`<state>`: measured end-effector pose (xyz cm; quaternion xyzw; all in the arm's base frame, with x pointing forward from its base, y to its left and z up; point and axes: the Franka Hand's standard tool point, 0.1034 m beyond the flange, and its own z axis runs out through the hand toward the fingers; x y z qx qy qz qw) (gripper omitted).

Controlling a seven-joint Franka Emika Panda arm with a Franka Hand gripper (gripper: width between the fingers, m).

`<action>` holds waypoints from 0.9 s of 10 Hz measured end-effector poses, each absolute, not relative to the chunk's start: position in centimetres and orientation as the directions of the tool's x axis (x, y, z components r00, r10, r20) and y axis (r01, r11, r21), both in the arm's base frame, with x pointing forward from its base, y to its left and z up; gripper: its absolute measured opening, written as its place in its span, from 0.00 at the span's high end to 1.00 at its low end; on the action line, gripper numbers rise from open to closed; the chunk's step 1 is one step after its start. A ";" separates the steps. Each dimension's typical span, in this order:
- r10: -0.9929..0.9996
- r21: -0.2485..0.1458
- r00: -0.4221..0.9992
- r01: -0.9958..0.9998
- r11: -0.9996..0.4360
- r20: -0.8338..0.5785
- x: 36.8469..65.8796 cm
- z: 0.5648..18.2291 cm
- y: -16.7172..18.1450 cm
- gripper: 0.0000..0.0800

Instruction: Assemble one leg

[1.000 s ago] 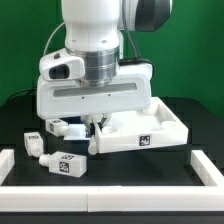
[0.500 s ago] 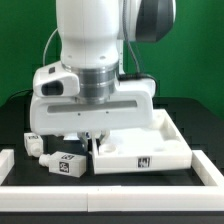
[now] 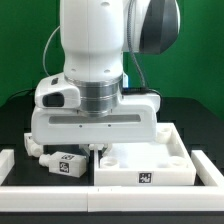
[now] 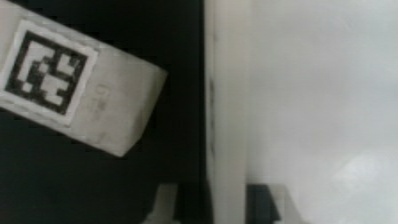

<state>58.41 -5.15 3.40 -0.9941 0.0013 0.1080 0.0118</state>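
None of the legs is in hand yet, I judge: the jaws straddle the side wall of the tray (image 3: 175, 178), seemingly to position it, and I cannot tell whether they pinch it. Next I must settle the tray into the frame's near right corner, open the jaws, lift clear, shift over a leg and close on it. The closest leg (image 3: 65, 163) lies flat on the surface (image 3: 12, 118) just beside that wall, outside the jaws, toward the near corner on the exterior view's left.

From here the arm (image 3: 100, 40) looks like smooth, glossy white plastic, with a dull grey metallic ring (image 3: 100, 97) above the gripper (image 3: 97, 150). The tray (image 3: 115, 178) at the gripper reads as smooth matt white plastic. The leg (image 3: 65, 164) just beside it looks like the same plastic with a flat printed black-and-white tag (image 4: 50, 65), and the table (image 3: 200, 120) is matt black.
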 end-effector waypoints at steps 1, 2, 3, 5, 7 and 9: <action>0.000 -0.024 0.976 -0.005 -1.000 -0.217 58.3 3.3 -5.1 0.93; -0.002 -0.022 0.976 -0.007 -1.000 -0.218 58.8 2.7 -5.0 0.93; 0.000 -0.019 0.978 -0.004 -1.000 -0.207 60.0 2.2 -5.0 0.93; -0.006 -0.015 0.979 -0.009 -1.000 -0.204 60.7 1.5 -4.8 0.93; -0.025 -0.007 0.974 -0.027 -1.000 -0.227 60.8 0.9 -3.6 0.93; -0.017 -0.003 0.973 -0.018 -1.000 -0.228 60.8 0.9 -2.2 0.93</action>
